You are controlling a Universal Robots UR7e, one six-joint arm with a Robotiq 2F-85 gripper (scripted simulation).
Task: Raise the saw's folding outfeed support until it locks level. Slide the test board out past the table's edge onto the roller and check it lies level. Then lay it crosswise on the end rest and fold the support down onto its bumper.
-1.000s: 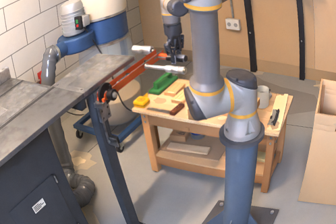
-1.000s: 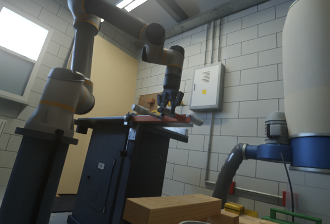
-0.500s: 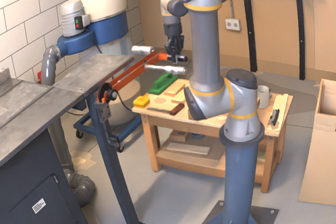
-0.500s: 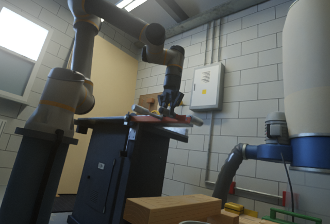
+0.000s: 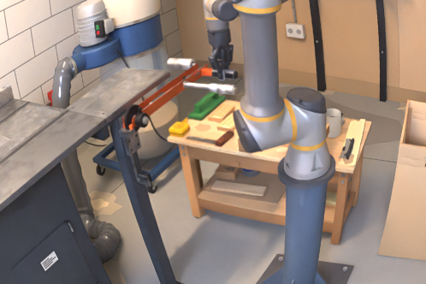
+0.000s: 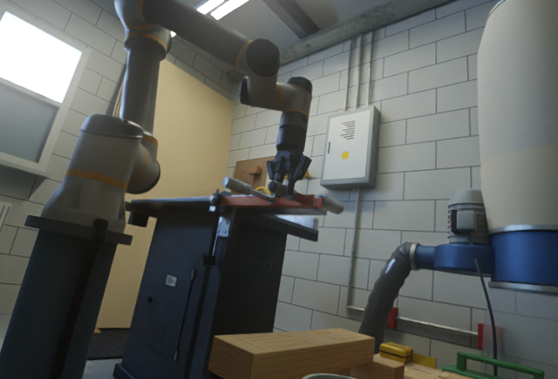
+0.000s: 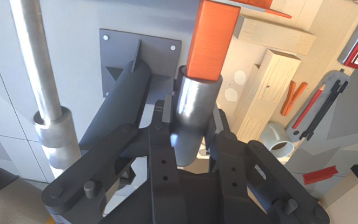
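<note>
The dark handle (image 7: 194,117) at the end of the orange outfeed support is partly hidden between my fingers. The support's orange arms (image 5: 171,88) reach out from the far edge of the grey saw table (image 5: 77,109), carrying a steel roller (image 5: 209,87) and a second roller-like bar (image 5: 179,63) at the far end. From the second side camera the support (image 6: 270,201) lies about level with the table top. No test board shows on the table. My gripper (image 5: 222,71) (image 6: 285,181) (image 7: 191,139) comes down from above and is closed on the handle.
A cardboard box (image 5: 406,186) stands at the right. A wooden workbench (image 5: 265,143) under the support's end carries a green push block (image 5: 207,105), wood blocks, a yellow tape measure (image 5: 179,127) and a mug (image 5: 333,121). A blue dust collector (image 5: 124,32) stands behind the saw. My pedestal (image 5: 306,220) rises beside the bench.
</note>
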